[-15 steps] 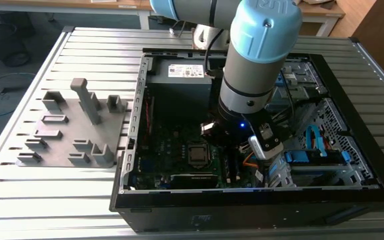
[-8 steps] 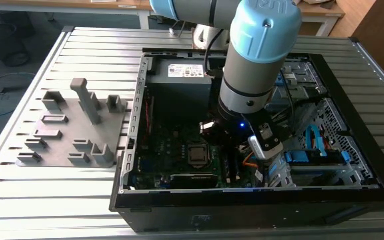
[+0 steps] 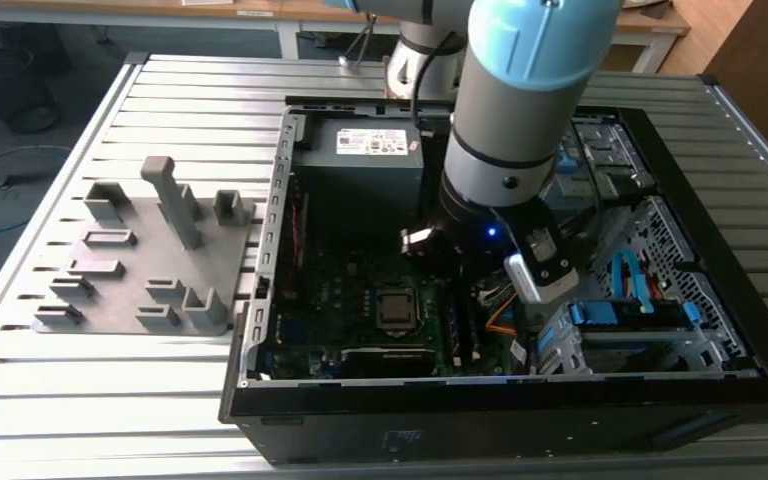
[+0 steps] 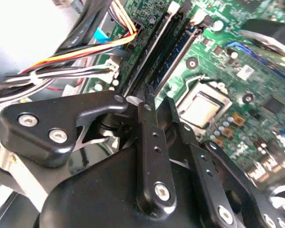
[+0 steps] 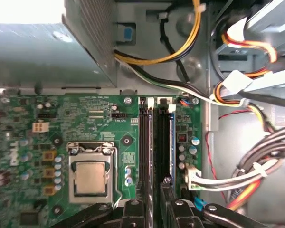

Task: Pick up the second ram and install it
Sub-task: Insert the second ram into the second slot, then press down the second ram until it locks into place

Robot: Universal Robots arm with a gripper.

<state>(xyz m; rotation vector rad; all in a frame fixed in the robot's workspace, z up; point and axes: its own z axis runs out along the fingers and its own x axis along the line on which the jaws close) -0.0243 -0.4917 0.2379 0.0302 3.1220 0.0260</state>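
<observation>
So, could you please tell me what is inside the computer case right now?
Inside the case: a green motherboard with a CPU socket, RAM slots, coloured cables and the hand over the slots. The arm covers part of the interior.

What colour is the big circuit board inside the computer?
Green; the motherboard shows best in the first wrist view.

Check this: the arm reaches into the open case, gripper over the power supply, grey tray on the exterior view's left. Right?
Wrong on one point: the gripper is over the memory slots beside the processor socket, not the power supply, as the first wrist view shows. The rest stands.
</observation>
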